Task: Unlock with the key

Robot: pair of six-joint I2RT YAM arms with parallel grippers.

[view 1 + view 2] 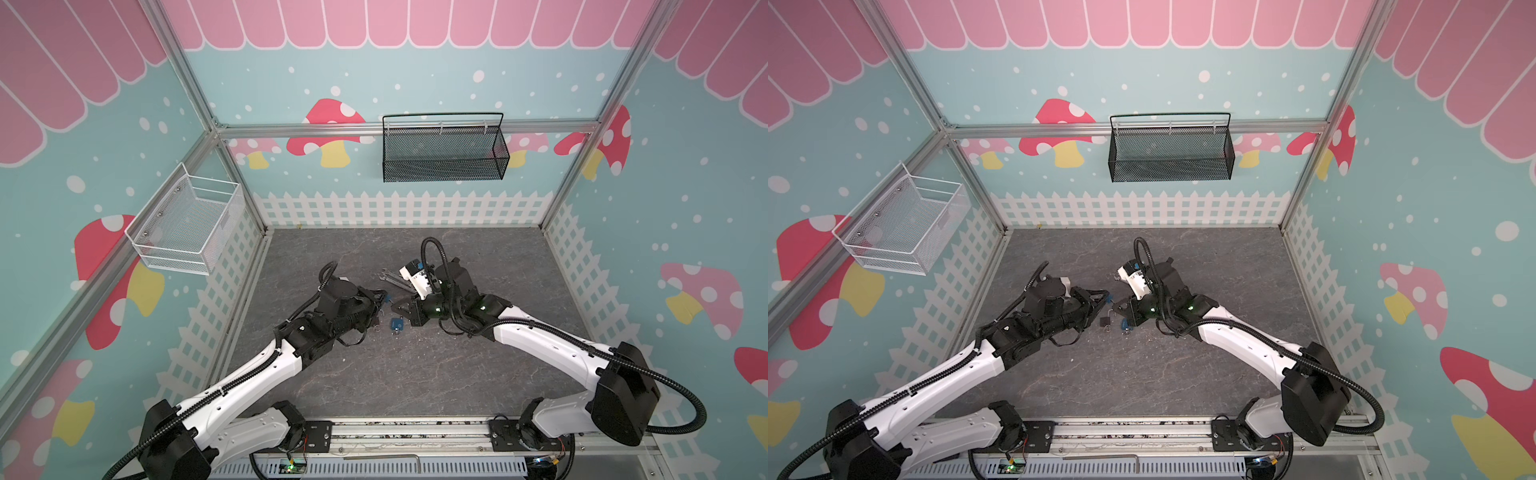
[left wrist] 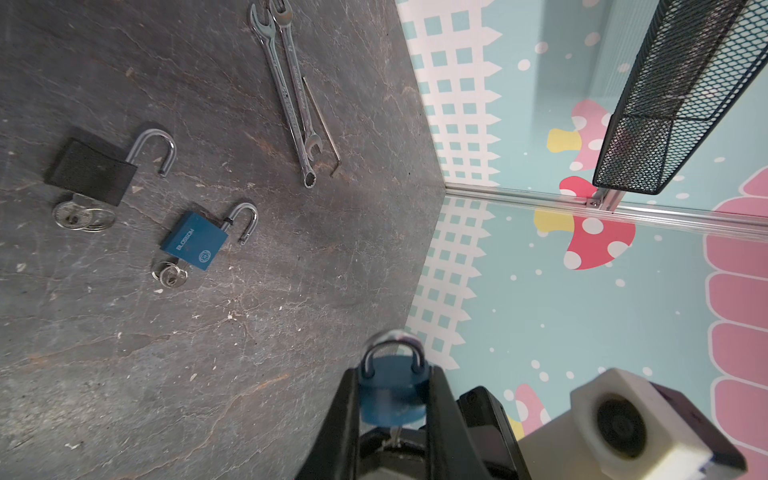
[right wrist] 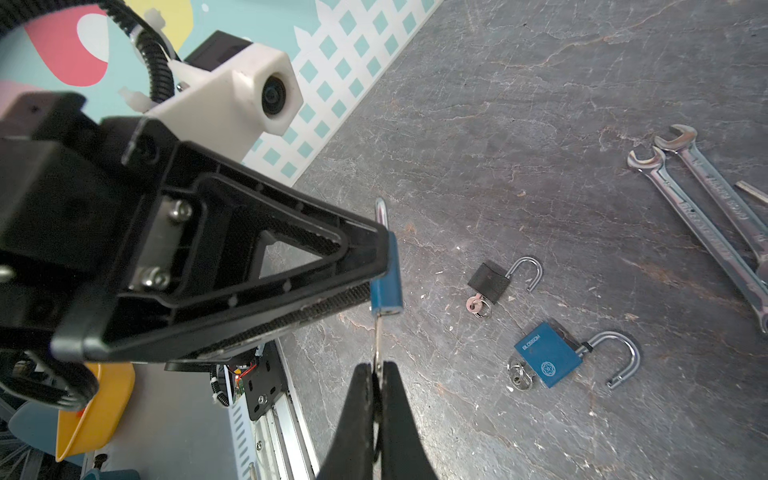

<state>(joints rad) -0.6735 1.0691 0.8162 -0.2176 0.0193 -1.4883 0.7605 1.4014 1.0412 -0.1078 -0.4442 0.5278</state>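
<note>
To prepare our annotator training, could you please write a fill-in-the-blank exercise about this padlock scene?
The left gripper grips a ___ padlock whose shackle is closed. The right gripper is shut on the ___ inserted in that padlock. The black padlock lying on the table has its shackle ___. Also on the table lie ___ wrenches.
Missing words: blue; key; open; two.

White arms (image 1: 540, 336), black corrugated cables (image 3: 159, 77)

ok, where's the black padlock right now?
In a top view the black padlock lies on the table near the middle, shackle open, just below the left gripper and beside the loose blue padlock.
</note>
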